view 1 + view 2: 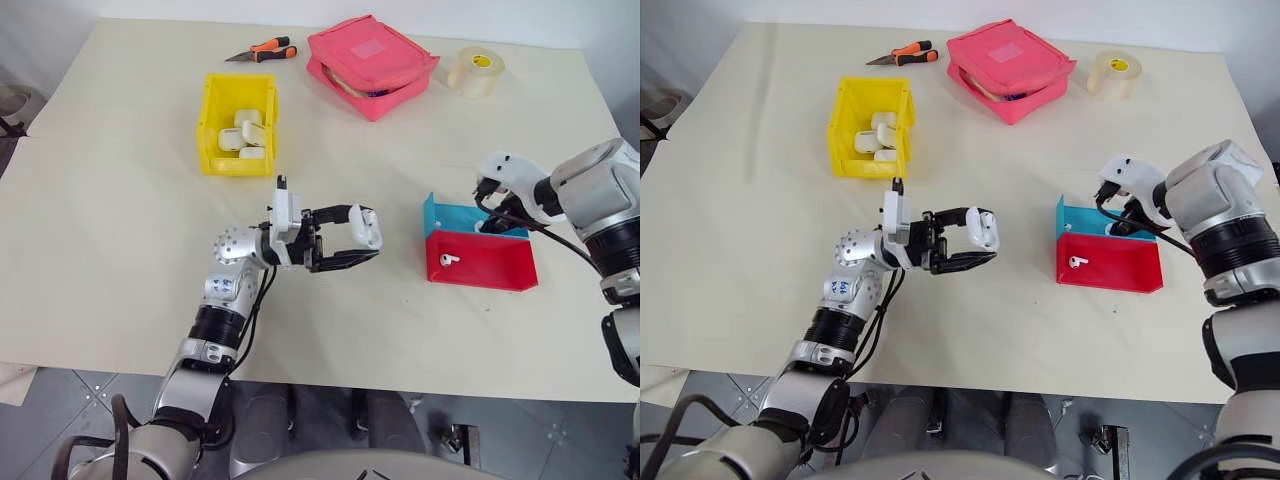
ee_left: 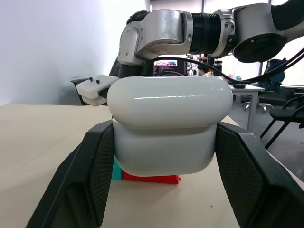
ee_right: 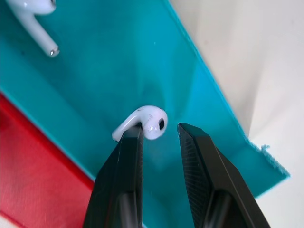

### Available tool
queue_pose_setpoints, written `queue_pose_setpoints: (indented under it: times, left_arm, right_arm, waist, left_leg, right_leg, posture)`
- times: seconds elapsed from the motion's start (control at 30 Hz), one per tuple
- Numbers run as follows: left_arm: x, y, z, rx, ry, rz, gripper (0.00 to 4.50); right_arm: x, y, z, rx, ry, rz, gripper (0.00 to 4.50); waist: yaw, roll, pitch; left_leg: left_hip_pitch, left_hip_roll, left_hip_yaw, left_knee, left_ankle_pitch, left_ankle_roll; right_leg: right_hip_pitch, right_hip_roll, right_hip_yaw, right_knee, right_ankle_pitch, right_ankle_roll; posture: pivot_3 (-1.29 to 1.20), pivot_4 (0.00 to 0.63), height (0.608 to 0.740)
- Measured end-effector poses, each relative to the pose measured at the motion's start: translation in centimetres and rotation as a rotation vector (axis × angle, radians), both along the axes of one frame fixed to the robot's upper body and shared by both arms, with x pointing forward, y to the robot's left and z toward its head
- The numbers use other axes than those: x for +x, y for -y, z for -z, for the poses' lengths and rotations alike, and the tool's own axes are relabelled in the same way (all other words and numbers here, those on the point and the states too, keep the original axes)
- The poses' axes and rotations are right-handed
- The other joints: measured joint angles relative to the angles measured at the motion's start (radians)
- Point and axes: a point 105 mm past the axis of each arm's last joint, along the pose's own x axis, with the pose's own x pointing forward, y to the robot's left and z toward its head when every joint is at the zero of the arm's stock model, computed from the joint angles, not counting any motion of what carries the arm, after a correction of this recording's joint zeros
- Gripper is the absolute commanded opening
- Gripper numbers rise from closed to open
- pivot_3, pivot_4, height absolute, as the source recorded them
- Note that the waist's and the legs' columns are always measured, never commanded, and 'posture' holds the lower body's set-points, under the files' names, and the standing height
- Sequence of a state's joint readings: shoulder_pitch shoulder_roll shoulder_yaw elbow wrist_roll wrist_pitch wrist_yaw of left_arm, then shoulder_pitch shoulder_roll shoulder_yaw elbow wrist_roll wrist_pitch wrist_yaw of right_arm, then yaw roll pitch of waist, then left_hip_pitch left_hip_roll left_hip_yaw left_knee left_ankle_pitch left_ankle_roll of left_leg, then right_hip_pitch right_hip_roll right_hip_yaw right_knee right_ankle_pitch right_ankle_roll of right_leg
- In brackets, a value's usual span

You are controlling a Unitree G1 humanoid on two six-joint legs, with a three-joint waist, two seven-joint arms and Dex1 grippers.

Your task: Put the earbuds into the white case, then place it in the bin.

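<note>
The left gripper (image 1: 372,243) clamped the white case (image 1: 366,226); the right fingers (image 3: 127,161), slightly parted, bracketed an earbud (image 3: 142,123) off-centre, so closing risked flicking it away

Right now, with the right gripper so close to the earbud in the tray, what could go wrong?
1. The right gripper stands open and off-centre: one finger is at the earbud, the other is apart. Closing may flick it across the blue tray.
2. The white case, held in the left gripper, looks open, so an earbud could go in.
3. Another earbud lies in the red tray; it may be forgotten.
</note>
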State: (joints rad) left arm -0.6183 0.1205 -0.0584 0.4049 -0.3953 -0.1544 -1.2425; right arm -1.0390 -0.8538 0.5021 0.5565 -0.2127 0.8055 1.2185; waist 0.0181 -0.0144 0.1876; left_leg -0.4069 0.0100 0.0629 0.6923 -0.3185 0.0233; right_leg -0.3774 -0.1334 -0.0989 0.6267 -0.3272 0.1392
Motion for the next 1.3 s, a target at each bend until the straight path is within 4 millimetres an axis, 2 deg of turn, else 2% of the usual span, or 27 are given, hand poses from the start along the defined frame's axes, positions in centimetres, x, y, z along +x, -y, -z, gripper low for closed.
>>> queue_pose_setpoints:
  times: [0.53, 0.83, 1.07, 1.3]
  left_arm:
    - [0.0, 0.2, 0.0, -0.006, -0.004, 0.0, 2.79]
    - [0.3, 0.5, -0.2, -0.005, -0.005, 0.004, 2.79]
    - [0.3, 0.7, -0.3, -0.011, -0.001, 0.008, 2.79]
    - [0.3, 0.8, -0.3, -0.015, -0.002, 0.01, 2.79]
  right_arm:
    - [1.0, -0.2, -1.0, 0.009, 0.091, 0.017, 1.2]
    - [0.8, -0.8, -2.7, 0.03, 0.143, 0.032, 1.2]
    - [0.0, -0.5, -1.0, 0.057, 0.125, 0.101, 1.2]
    - [-0.5, -2.1, -2.0, 0.18, 0.145, 0.126, 1.2]
  waist:
    - [-0.004, 0.0, 0.0]
    - [-0.003, 0.0, 0.0]
    - [-0.003, 0.0, 0.0]
    - [-0.004, 0.0, 0.0]
  left_leg:
    - [0.0, 0.0, 0.0, 0.0, 0.0, 0.0]
    - [0.0, 0.0, 0.0, 0.0, 0.0, 0.0]
    - [0.0, 0.0, 0.0, 0.0, 0.0, 0.0]
    - [0.0, 0.0, -0.001, 0.0, 0.0, 0.0]
  right_leg:
    - [0.0, 0.0, 0.0, 0.0, 0.0, 0.0]
    - [0.0, 0.0, 0.0, 0.0, 0.0, 0.0]
    - [0.0, 0.0, 0.0, 0.0, 0.0, 0.0]
    - [0.0, 0.0, -0.001, 0.0, 0.0, 0.0]
  posture:
    - [0.0, 0.15, 0.74]
    - [0.0, 0.15, 0.74]
    - [0.0, 0.15, 0.74]
    - [0.0, 0.15, 0.74]
